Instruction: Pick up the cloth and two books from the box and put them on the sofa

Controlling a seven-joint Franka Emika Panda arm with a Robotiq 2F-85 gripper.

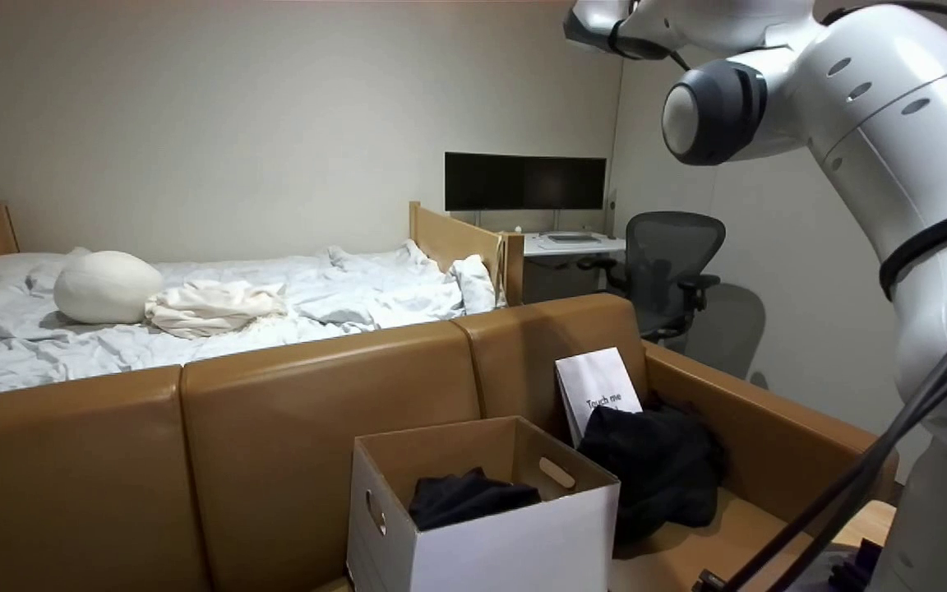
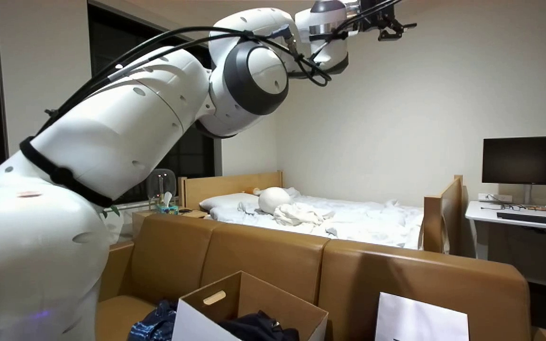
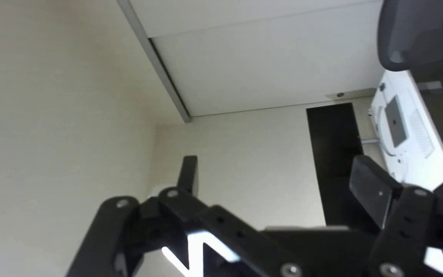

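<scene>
The white box (image 1: 515, 534) stands on the tan sofa (image 1: 334, 378), its top uncovered. Dark fabric (image 1: 473, 497) lies inside it, also visible as dark fabric (image 2: 259, 327) in an exterior view. A black fabric heap (image 1: 654, 469) rests on the seat beside the box; which of the two is the cloth I cannot tell. A white item (image 1: 597, 390) printed "Touch me" leans on the backrest; whether it is a book is unclear. No other book shows. My gripper (image 2: 403, 31) is raised high above the sofa. In the wrist view the gripper (image 3: 278, 181) is open, nothing between its fingers.
Blue patterned fabric (image 2: 154, 322) lies on the seat at the box's left. Behind the sofa is a bed with white sheets (image 1: 342, 284). A monitor (image 1: 525, 182), a desk (image 2: 514, 213) and an office chair (image 1: 671, 263) stand beyond the sofa's end. Cables (image 2: 126, 66) run along the arm.
</scene>
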